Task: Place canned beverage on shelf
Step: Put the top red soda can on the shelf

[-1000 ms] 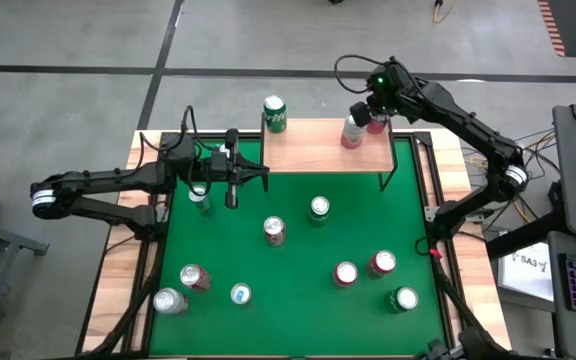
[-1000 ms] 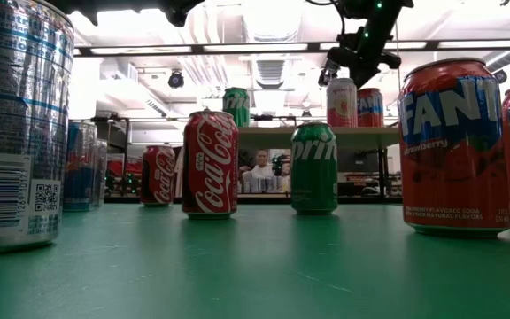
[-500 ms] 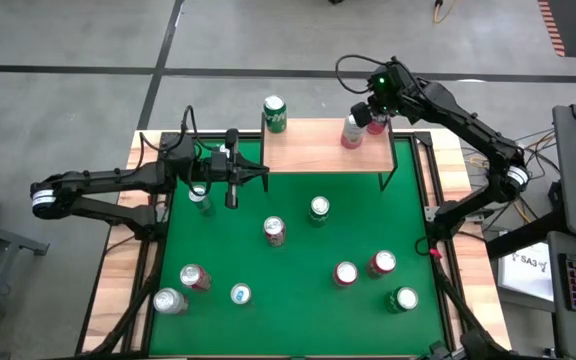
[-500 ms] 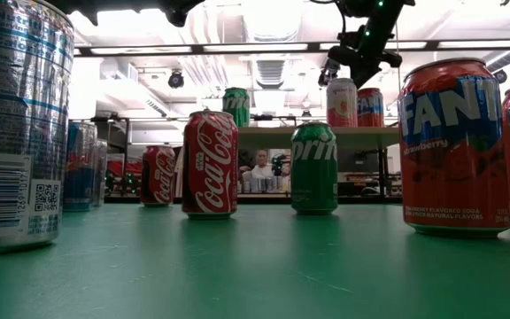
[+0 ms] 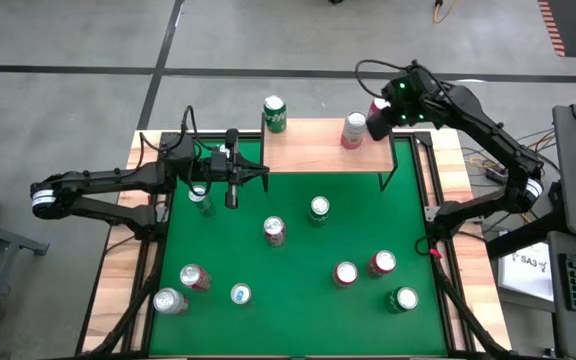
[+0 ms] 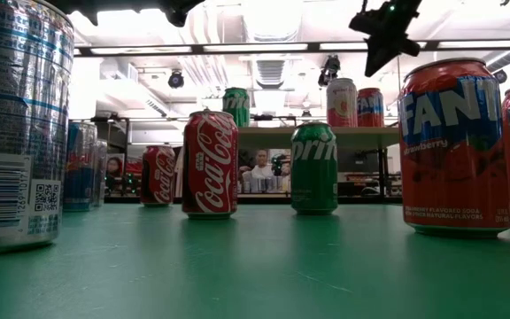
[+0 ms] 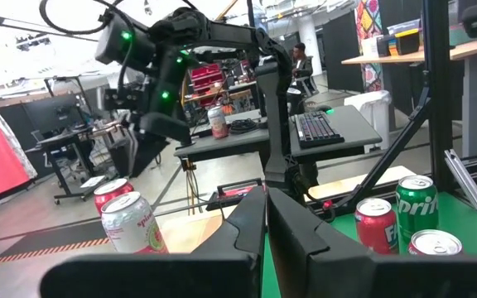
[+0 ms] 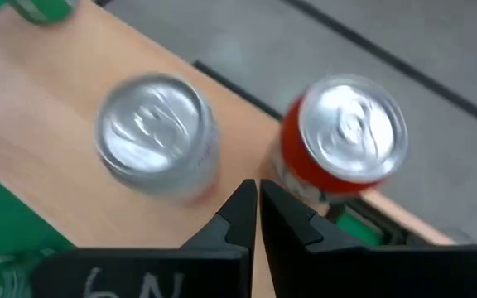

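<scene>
1. The right gripper (image 5: 380,124) has moved a little since the earlier frames. It was over the two cans at the shelf's right end; now it still hangs over that end, just above the red can.
2. Its fingers (image 8: 247,217) are pressed together with nothing between them.
3. Below that gripper, the pink can (image 5: 354,130) stands upright on the shelf, near the right edge. It is in the same spot as before, no longer covered by the arm.
4. The red can (image 8: 344,141) stands beside the pink one, by the shelf's back right corner. In the high view the gripper hides part of it.
5. The green can (image 5: 274,114) stays at the shelf's back left corner, well apart from the right gripper.
6. The left gripper (image 5: 231,190) has not moved. It hovers over the table (image 5: 298,270) just left of the shelf, fingers closed and empty.
7. The cans on the table lie as before.
</scene>
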You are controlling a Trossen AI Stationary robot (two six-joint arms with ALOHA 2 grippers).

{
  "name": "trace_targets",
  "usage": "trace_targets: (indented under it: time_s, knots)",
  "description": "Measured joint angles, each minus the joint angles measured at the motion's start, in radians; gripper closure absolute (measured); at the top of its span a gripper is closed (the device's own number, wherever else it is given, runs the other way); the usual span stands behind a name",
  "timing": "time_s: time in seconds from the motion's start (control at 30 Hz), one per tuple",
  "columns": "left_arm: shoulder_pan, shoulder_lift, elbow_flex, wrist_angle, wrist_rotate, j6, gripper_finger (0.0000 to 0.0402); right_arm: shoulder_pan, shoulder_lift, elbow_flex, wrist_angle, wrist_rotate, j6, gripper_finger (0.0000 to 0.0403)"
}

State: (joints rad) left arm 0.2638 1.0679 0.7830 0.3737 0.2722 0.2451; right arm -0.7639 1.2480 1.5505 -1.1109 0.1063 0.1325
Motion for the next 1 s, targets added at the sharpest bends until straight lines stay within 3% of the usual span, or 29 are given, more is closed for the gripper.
trace_targets:
  time_s: [0.27,1.0]
  knots:
    - [0.000,0.000,0.000,0.000,0.000,0.001,0.0402,-0.001,0.027,-0.006,-0.060,0.102,0.025,0.0392]
    - [0.000,0.001,0.000,0.000,0.000,0.001,0.0402,-0.002,0.108,-0.008,-0.051,0.156,0.024,0.0392]
